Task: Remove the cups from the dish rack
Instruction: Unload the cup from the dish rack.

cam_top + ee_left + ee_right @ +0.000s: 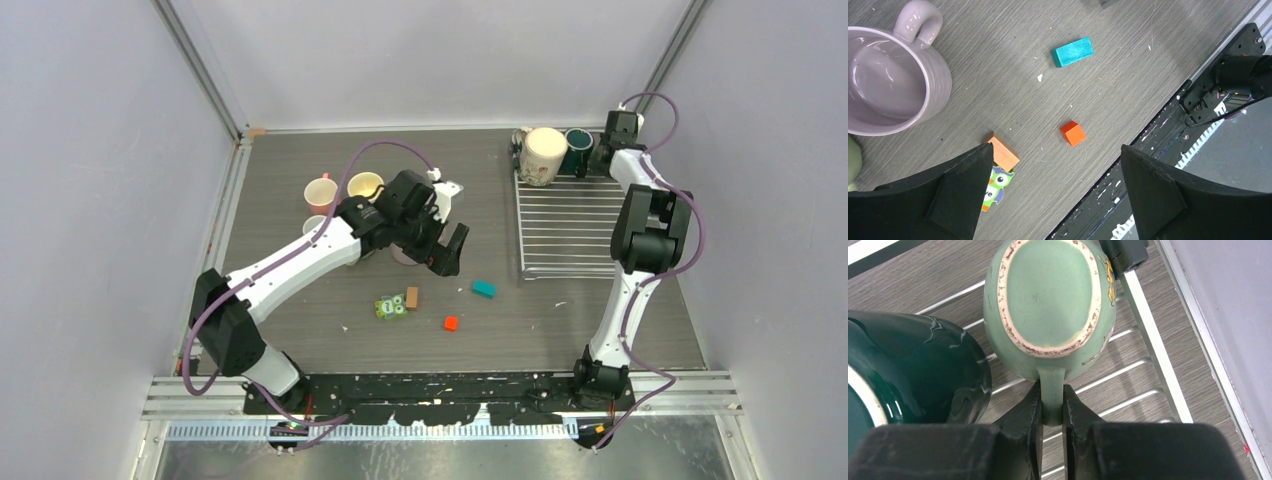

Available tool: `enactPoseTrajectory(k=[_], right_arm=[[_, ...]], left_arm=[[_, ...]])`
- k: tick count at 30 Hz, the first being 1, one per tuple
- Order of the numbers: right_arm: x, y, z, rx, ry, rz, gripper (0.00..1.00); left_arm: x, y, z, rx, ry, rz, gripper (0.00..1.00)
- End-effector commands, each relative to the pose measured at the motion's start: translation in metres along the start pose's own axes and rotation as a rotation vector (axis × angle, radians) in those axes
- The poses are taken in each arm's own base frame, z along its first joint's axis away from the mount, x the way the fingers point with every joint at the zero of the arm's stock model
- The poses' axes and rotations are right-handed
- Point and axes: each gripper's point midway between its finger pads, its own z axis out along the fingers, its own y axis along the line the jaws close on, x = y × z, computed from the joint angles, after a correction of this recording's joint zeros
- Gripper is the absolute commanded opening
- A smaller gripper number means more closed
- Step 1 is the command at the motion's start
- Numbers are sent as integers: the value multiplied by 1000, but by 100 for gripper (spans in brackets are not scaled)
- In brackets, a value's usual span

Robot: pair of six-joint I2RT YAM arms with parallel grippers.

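Note:
The dish rack (570,228) lies at the table's right. At its far end stand a cream cup (543,155) and a dark teal cup (578,148). In the right wrist view a pale green cup (1048,295) stands bottom up on the rack bars (1148,335) beside the dark teal cup (913,370). My right gripper (1051,405) is shut on its handle. My left gripper (1056,150) hangs open and empty over the table's middle, next to an upright mauve cup (888,85). A pink cup (320,192) and a yellowish cup (365,186) stand at the left.
Small toys lie near the table's front: a teal block (1073,51), an orange cube (1073,133), a light orange block (1004,154) and a green owl piece (997,185). Another pale cup (314,225) stands beside the left arm. The right wall runs close to the rack.

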Motion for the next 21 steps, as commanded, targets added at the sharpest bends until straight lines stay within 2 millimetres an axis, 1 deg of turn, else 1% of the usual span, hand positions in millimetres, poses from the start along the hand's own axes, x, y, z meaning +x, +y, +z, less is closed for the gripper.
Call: enactPoseTrajectory(k=[1, 3, 9, 15, 21], right_arm=[[-39, -9, -11, 43, -97, 17, 3], [-43, -12, -15, 60, -111, 24, 1], [-56, -22, -35, 99, -176, 61, 1], [-73, -28, -53, 118, -225, 80, 1], [-79, -32, -64, 132, -241, 98, 1]], left_arm=[[2, -3, 2, 13, 8, 16, 100], [1, -3, 1, 12, 7, 15, 100], [-1, -4, 0, 15, -1, 17, 100], [-1, -4, -2, 16, -6, 18, 100], [-5, -6, -6, 21, -23, 20, 100]])
